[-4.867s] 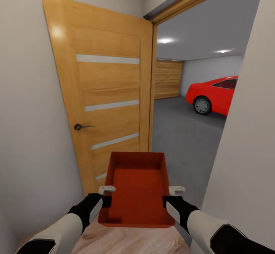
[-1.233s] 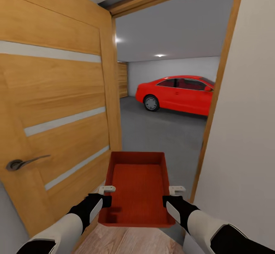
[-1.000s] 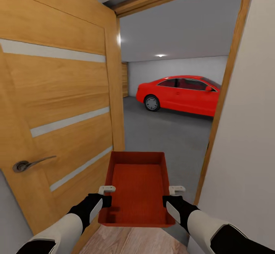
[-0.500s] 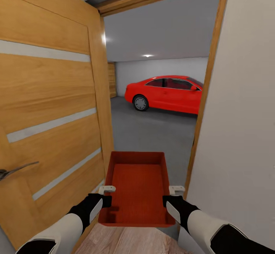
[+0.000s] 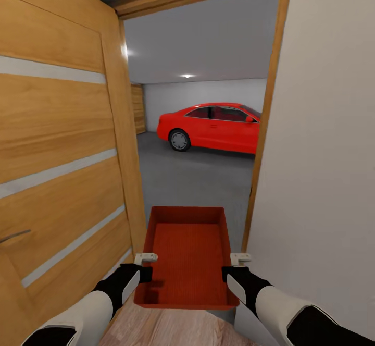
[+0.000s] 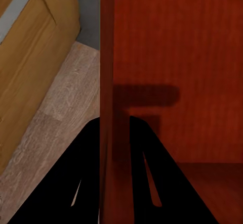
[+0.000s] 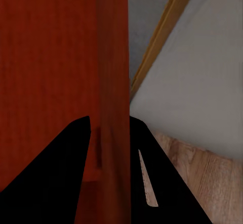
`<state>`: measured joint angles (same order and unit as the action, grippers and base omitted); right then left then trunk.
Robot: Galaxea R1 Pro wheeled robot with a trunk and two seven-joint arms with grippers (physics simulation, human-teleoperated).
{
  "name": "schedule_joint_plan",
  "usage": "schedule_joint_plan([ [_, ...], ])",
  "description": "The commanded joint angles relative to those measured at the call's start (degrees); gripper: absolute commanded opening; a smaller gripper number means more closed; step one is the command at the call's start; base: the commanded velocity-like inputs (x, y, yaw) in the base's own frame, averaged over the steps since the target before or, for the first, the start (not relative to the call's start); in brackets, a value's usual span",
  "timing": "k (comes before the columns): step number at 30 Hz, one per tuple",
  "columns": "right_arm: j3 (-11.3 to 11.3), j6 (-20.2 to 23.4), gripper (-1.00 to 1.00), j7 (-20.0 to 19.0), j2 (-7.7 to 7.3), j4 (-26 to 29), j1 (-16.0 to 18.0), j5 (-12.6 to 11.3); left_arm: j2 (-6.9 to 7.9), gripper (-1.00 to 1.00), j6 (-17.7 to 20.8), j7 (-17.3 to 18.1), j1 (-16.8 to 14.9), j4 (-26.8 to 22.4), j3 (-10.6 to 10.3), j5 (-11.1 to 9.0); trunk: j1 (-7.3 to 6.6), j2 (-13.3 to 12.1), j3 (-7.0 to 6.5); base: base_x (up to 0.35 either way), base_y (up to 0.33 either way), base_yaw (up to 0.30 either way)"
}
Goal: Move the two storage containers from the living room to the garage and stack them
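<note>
Beyond the open doorway, across the upper middle of the frame, the garage is seen, with its grey floor [image 5: 200,179] and a red car [image 5: 211,127] parked at the white back wall. A wooden door [image 5: 57,143] is swung open along the left of the frame, and a cream wall [image 5: 323,143] fills the right. At lower centre, one orange-red storage container [image 5: 187,255] is carried level over the wood-plank threshold. Its left wall is clamped by the left pincer [image 5: 144,265], its right wall by the right pincer [image 5: 234,267].
</note>
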<state>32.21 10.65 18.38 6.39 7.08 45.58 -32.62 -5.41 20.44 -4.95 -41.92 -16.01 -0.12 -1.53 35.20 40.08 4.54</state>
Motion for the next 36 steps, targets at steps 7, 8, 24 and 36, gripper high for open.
schedule_joint_plan([
  [7,0.7,0.4,-1.00,0.5,0.20,0.1,0.1,1.6,-0.47,-1.00,0.4,-0.6,0.0,0.0,0.2,1.0,0.03,0.1,0.10,0.156,0.265,-0.004],
  [8,0.7,0.4,-1.00,0.5,0.20,0.1,0.0,1.6,-0.47,-1.00,0.4,-0.6,0.0,0.0,0.2,1.0,0.03,0.1,0.10,0.162,0.280,0.000],
  [24,0.7,0.4,-1.00,0.5,0.20,0.1,0.1,1.6,-0.47,-1.00,0.4,-0.6,0.0,0.0,0.2,1.1,0.03,0.1,0.07,0.155,0.254,-0.008],
  [36,0.7,0.4,-1.00,0.5,0.20,0.1,0.0,1.6,-0.46,-1.00,0.4,-0.6,0.0,0.0,0.2,1.1,0.03,0.1,-0.27,0.013,0.015,-0.209],
])
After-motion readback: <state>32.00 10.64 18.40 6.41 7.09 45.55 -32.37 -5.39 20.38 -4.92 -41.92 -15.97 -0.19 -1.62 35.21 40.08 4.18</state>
